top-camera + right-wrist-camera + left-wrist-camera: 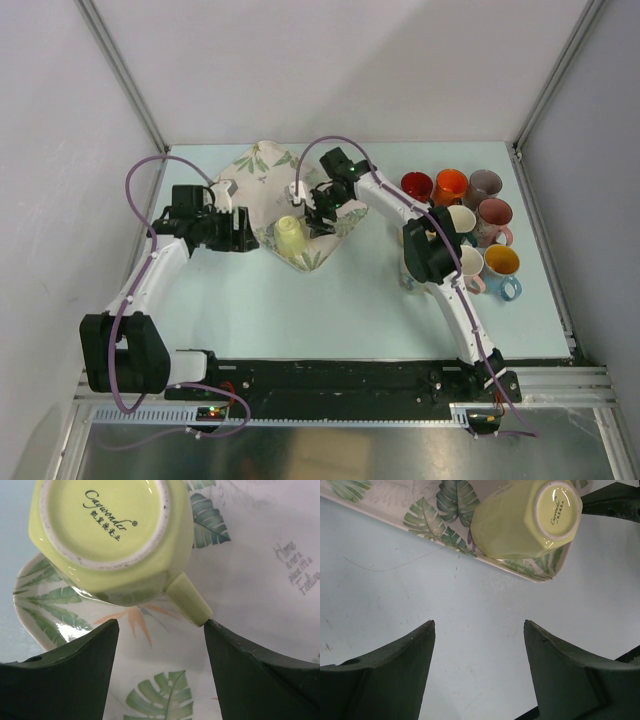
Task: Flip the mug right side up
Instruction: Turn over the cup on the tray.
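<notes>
Lime mug (pixel 289 238) upside down on leaf-print tray (pixel 262 165). Left gripper (pixel 479 623) spread, empty, left of mug. Right gripper (pixel 161 621) spread, empty, right of mug.

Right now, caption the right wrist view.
Open right gripper hovers over upside-down green mug on leaf-print tray.

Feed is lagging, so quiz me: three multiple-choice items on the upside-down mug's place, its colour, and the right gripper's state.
1. The mug stands on: A a wooden board; B the leaf-print tray; C another mug.
2. Its colour: A red; B blue; C lime green.
3. The right gripper is: A open; B shut on the handle; C shut on the tray rim.
Answers: 1 B, printed leaves show beneath it; 2 C, base and walls are lime; 3 A, its fingers stand apart, holding nothing.
</notes>
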Tool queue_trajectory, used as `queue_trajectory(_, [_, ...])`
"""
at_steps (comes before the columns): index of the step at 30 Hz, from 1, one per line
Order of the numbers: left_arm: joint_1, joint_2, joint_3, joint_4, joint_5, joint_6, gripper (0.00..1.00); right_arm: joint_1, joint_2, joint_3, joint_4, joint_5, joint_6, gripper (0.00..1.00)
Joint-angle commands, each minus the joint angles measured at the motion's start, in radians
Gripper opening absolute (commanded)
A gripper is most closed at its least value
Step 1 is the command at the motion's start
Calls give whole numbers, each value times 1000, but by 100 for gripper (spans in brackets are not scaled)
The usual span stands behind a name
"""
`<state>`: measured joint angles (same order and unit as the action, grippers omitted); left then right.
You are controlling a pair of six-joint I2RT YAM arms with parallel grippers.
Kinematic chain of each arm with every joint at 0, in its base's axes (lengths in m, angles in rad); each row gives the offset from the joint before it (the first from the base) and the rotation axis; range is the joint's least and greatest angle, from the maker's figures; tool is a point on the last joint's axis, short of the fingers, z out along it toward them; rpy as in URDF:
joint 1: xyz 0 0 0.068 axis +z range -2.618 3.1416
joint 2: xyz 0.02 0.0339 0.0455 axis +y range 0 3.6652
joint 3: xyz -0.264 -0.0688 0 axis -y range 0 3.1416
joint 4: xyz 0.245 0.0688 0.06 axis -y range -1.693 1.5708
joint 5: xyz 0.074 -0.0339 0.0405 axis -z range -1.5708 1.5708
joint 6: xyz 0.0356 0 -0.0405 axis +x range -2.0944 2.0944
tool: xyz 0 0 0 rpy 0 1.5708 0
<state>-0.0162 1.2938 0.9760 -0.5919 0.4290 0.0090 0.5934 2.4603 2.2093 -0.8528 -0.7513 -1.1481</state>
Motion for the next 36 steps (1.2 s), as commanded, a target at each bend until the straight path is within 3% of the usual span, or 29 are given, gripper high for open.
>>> queue_trajectory(1, [10, -34, -5, -3, 5, 26, 76, 26, 9, 65, -7, 14, -32, 74])
queue_trajectory(8, [10, -34, -8, -1, 14, 21, 76, 14, -6, 26, -1, 19, -13, 74])
queue_trajectory(17, [10, -24, 6, -3, 24, 12, 76, 27, -8, 16, 177, 4, 131, 81])
queue_trajectory(22, [10, -24, 7, -3, 29, 13, 76, 44, -12, 17, 58, -39, -14, 79])
queue_trajectory(26, [10, -17, 13, -3, 36, 16, 75, 47, -14, 17, -160, -43, -159, 73])
queue_trajectory(30, [9, 1, 26, -3, 42, 16, 75, 46, -24, 5, -333, -54, -210, 59])
queue_trajectory(33, [9, 15, 36, -2, 50, 12, 75, 46, -41, -29, -317, -61, -103, 49])
queue_trajectory(36, [9, 27, 45, -3, 53, 9, 75, 48, -70, -96, -141, -20, 134, 43])
